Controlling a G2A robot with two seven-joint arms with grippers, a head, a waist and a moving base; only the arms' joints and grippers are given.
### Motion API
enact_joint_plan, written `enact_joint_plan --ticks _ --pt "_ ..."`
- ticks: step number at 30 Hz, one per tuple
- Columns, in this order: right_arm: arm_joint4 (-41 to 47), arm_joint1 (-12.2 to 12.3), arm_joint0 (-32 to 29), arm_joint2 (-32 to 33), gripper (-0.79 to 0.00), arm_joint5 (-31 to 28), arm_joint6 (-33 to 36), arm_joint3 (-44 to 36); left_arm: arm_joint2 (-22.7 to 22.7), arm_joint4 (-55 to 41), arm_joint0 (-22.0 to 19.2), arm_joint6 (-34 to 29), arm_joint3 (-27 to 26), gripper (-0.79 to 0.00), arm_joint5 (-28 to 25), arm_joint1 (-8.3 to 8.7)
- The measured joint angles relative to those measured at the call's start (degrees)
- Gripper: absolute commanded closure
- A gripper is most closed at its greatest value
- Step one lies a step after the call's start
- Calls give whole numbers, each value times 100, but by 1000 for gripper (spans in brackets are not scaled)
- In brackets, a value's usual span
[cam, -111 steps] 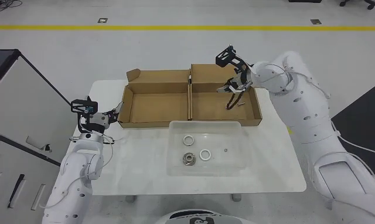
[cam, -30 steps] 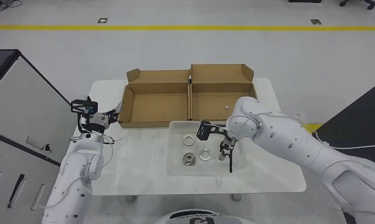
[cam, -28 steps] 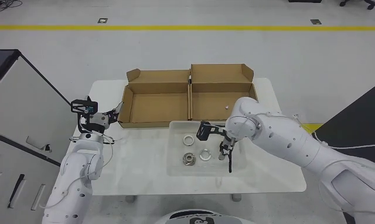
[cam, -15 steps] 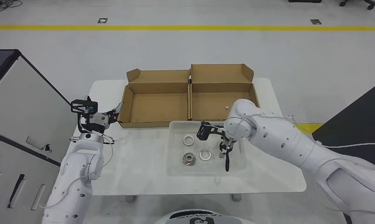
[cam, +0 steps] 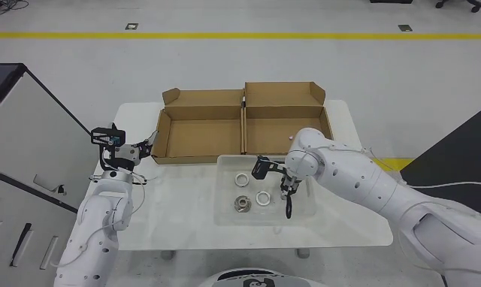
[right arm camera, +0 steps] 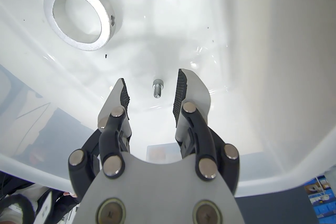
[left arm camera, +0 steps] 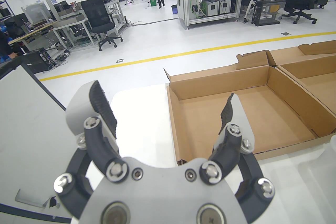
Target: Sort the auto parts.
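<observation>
Small bolt (right arm camera: 157, 89), lying loose on the floor of the clear tray (cam: 263, 161), awaiting pick-up for sorting.

Left gripper (left arm camera: 164, 101): at the tabletop (cam: 180, 204) edge beside the left cardboard box (cam: 199, 137), jaws spread, holding nothing. Right cardboard box (cam: 282, 133): adjoining, open. In the tray: pale ring (cam: 242, 179), flanged hub (cam: 240, 204), metal ring (cam: 263, 199) just beside the hub. Right gripper (right arm camera: 153, 78): lowered into the tray, jaws spread to either side of the bolt, neither pad touching it. Handling advice: the bolt looks small and free to roll on a glossy floor, so the tips should probably go nearly down to that floor. The gap is best kept centred on the bolt and closed slowly across it, staying clear of the metal ring.
</observation>
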Motion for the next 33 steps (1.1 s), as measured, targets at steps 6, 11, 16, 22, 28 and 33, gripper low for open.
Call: enact_joint_plan --ticks 6,11,16,22,28,33 --pt "-34 -39 -8 1 -372 33 24 51 0 0 0 0 0 -785 0 0" --pt "-31 -65 -16 17 -348 38 44 88 0 0 0 0 0 -785 0 0" --pt "-25 -87 -21 36 -320 29 69 108 0 0 0 0 0 -785 0 0" --pt "-47 -119 -29 37 -292 34 98 134 0 0 0 0 0 -785 0 0" --pt "-140 -137 -33 49 -274 96 156 164 0 0 0 0 0 -785 0 0" --pt "-202 -124 -49 102 -262 157 224 93 0 0 0 0 0 -785 0 0"
